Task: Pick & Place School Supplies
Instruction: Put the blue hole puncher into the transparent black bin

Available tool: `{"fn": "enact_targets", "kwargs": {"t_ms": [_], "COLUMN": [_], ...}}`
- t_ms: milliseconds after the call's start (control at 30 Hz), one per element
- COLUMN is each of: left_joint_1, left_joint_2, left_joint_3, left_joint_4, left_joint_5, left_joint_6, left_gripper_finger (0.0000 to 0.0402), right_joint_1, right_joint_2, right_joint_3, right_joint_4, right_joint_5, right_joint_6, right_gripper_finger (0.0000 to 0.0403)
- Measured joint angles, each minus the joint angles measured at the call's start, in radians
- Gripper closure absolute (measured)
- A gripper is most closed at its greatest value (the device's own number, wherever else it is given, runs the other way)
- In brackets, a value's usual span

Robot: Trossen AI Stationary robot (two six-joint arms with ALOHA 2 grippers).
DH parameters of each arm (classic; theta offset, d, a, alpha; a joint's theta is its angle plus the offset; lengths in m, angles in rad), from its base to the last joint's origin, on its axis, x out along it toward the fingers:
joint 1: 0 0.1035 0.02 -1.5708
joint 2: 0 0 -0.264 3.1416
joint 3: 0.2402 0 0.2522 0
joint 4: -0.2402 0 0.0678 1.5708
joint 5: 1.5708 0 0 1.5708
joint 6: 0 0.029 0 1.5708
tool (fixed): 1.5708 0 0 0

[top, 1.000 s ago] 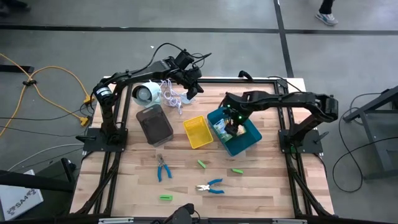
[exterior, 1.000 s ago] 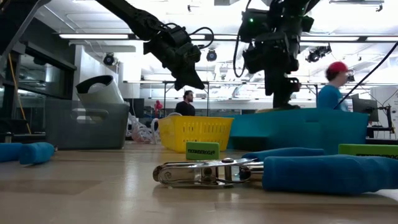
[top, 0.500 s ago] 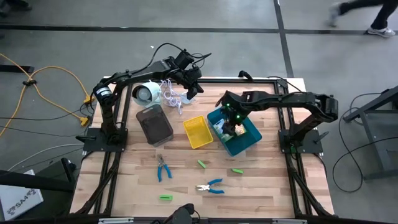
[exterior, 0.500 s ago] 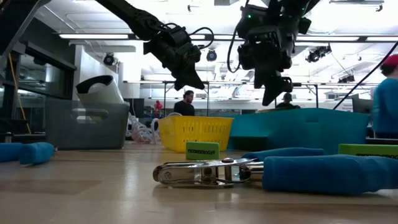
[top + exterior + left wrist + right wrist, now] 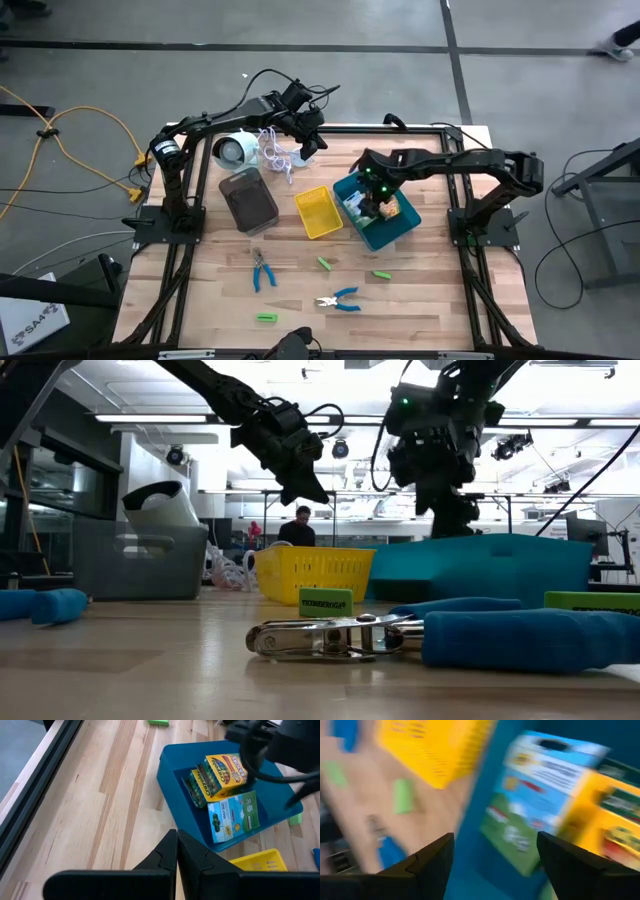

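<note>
My right gripper (image 5: 375, 196) hangs open over the blue tray (image 5: 402, 229), with its fingers (image 5: 455, 520) dipping behind the tray wall and touching nothing. Printed packs lie in that tray: a yellow-orange box (image 5: 226, 770), a second one (image 5: 200, 786) beside it, and a blue-green box (image 5: 233, 816). My left gripper (image 5: 312, 146) waits shut above the table's far edge. Green blocks (image 5: 324, 264) (image 5: 381, 274) (image 5: 265, 317) and two blue-handled pliers (image 5: 262, 271) (image 5: 341, 299) lie flat on the wood nearer the front.
A yellow tray (image 5: 318, 213) stands just left of the blue one and a grey tray (image 5: 248, 199) farther left. A white round device (image 5: 234, 150) with a coiled cord sits at the far left. Bare wood lies at the right front.
My right gripper shifted a little over the blue tray. A yellow-orange box now shows on its right side in the tray.
</note>
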Motion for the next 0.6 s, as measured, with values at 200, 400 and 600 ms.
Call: {"fn": "enact_targets", "kwargs": {"t_ms": [200, 400, 600], "left_joint_1": [0.0, 0.0, 0.0], "left_joint_2": [0.0, 0.0, 0.0], "left_joint_3": [0.0, 0.0, 0.0], "left_joint_4": [0.0, 0.0, 0.0], "left_joint_5": [0.0, 0.0, 0.001], "left_joint_6": [0.0, 0.0, 0.0], "left_gripper_finger": [0.0401, 0.0401, 0.0401], "right_joint_1": [-0.003, -0.032, -0.102], "right_joint_2": [0.0, 0.0, 0.0], "right_joint_3": [0.0, 0.0, 0.0], "right_joint_4": [0.101, 0.097, 0.097], "right_joint_5": [-0.142, -0.226, -0.354], "right_joint_6": [0.023, 0.021, 0.026], "right_gripper_finger": [0.0127, 0.0127, 0.0127]}}
